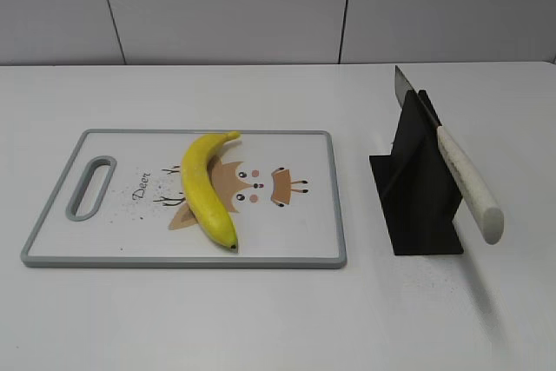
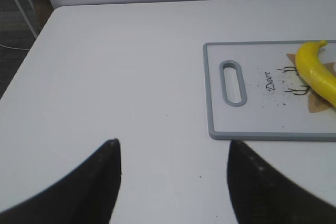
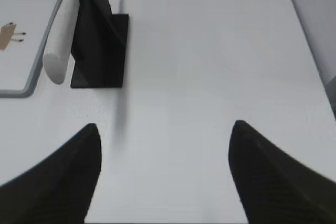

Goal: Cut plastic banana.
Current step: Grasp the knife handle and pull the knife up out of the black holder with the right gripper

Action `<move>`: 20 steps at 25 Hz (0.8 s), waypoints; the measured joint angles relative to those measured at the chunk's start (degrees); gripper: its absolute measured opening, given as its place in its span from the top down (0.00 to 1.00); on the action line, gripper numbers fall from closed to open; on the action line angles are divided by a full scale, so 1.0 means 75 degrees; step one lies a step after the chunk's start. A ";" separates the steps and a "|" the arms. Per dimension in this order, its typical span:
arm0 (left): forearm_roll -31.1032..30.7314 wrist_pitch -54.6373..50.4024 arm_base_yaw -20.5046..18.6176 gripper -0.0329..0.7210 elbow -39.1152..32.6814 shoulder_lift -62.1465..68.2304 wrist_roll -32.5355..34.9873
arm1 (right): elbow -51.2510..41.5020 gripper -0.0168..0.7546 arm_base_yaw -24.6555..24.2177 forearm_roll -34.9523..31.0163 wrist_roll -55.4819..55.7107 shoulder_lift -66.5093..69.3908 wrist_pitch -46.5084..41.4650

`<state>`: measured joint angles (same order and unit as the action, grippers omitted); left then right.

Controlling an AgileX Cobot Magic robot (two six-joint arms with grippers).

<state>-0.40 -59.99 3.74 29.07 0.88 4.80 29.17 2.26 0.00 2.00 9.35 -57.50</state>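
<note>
On white grey-rimmed cutting board (image 1: 321,241) with deer drawing: smooth yellow plastic banana (image 1: 205,187), whole, lying across the middle. Well apart to the right: white-handled knife (image 1: 465,182) leaning in black stand (image 1: 417,206). Left gripper (image 2: 170,179) spread wide over bare white table (image 2: 121,77) (holding nothing); right gripper (image 3: 164,169) spread too.
</note>
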 joint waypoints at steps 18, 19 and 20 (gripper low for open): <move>0.0000 0.0000 0.0000 0.17 0.0000 0.0000 0.0000 | 0.3127 0.21 0.0250 -0.1314 0.0025 0.4971 -0.1386; 0.0000 0.0000 0.0000 0.17 0.0000 0.0000 0.0000 | 0.3191 0.21 0.0342 -0.1344 0.0025 0.5206 -0.1395; 0.0000 0.0000 0.0000 0.17 0.0000 0.0000 0.0000 | 0.3258 0.21 0.0457 -0.1354 0.0025 0.5453 -0.1410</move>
<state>-0.40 -59.99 3.74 29.07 0.88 4.80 53.60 5.69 -10.15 2.19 50.25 -68.07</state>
